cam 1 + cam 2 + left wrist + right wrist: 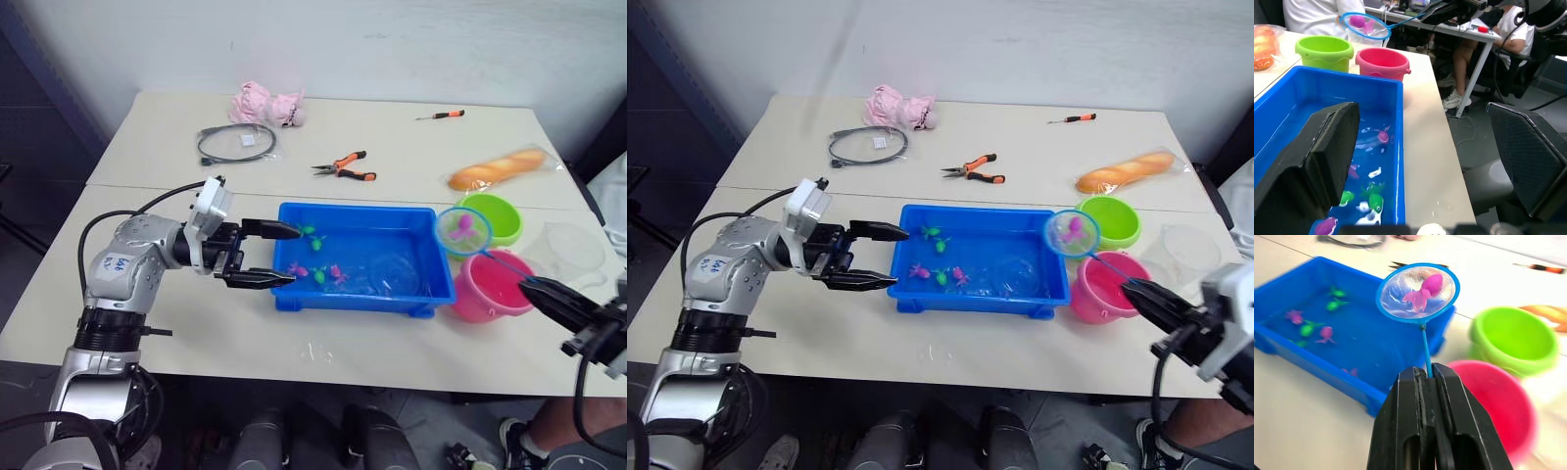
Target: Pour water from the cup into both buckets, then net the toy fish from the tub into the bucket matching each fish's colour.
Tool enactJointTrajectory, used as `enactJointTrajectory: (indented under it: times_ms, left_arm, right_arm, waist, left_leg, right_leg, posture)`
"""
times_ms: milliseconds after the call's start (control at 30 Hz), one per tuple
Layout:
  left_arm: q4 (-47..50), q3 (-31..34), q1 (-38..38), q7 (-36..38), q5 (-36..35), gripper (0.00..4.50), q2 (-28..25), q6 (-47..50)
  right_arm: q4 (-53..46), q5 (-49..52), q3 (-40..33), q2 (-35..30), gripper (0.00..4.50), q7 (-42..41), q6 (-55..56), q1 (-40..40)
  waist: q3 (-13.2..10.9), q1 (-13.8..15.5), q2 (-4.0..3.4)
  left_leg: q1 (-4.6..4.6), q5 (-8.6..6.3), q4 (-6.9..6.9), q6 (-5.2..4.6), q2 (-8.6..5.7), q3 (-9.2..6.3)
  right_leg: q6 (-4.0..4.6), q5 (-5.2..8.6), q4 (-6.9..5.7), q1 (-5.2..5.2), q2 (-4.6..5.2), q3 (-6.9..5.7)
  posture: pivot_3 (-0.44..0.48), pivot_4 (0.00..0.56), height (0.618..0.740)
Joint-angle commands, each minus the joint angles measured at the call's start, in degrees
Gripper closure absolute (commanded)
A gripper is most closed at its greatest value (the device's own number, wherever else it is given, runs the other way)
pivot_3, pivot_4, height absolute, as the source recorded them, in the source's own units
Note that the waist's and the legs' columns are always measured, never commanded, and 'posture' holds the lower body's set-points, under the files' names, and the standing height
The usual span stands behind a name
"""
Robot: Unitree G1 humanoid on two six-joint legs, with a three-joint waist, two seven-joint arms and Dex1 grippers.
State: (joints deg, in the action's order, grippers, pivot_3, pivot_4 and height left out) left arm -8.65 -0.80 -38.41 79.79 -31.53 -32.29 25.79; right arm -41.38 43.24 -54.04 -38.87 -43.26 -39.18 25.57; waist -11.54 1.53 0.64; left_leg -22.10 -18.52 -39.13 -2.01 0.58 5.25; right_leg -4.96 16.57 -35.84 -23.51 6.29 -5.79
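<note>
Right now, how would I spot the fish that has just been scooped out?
Find the blue tub in the middle of the table, then its end nearest the pink bucket and green bucket. Above that corner the right gripper holds up a blue-rimmed net. The magenta fish lies in its mesh, the one fish out of the water.

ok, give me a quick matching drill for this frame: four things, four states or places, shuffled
Things:
1. net
2. left gripper
3. pink bucket
4. pliers

States/places:
A. open, in the air by the tub's left end
B. on the table behind the tub
C. raised over the tub's right end, pink fish in it
D. beside the tub's right end, nearer than the green bucket

Pairs: 1-C, 2-A, 3-D, 4-B
</note>
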Motion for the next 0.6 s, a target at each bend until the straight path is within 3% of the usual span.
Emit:
enactJointTrajectory:
  times_ms: [33,267,600]
  left_arm:
    - [-1.27,-0.76,-1.72,1.19,0.38,0.04,1.11,-2.04]
    - [-2.34,-1.25,-1.65,1.76,0.8,0.04,1.71,-3.13]
    - [0.32,-1.08,0.78,-0.14,0.05,0.04,1.93,-1.93]
  right_arm:
    - [2.19,-6.25,-4.65,0.08,4.5,-2.57,7.06,4.6]
    - [8.05,-16.97,-3.11,2.7,4.5,-3.42,21.17,8.56]
    - [19.21,-38.32,5.0,3.77,4.5,4.03,45.19,7.58]
  waist:
    - [0.0,-0.03,0.0]
    - [0.02,-0.34,-0.03]
    - [0.03,-0.4,-0.04]
  left_leg:
    - [0.0,0.0,0.0,-0.01,0.0,0.01]
    - [0.13,0.0,0.01,0.02,0.03,0.11]
    - [0.19,0.02,0.0,0.04,-0.02,0.15]
  right_leg:
    - [0.0,0.0,0.01,0.0,-0.01,0.0]
    - [-0.01,-0.01,0.0,-0.01,-0.04,0.07]
    - [-0.01,0.0,0.06,0.0,0.02,0.31]
  posture:
    - [0.0,0.15,0.74]
    - [0.0,0.15,0.74]
    - [0.0,0.15,0.74]
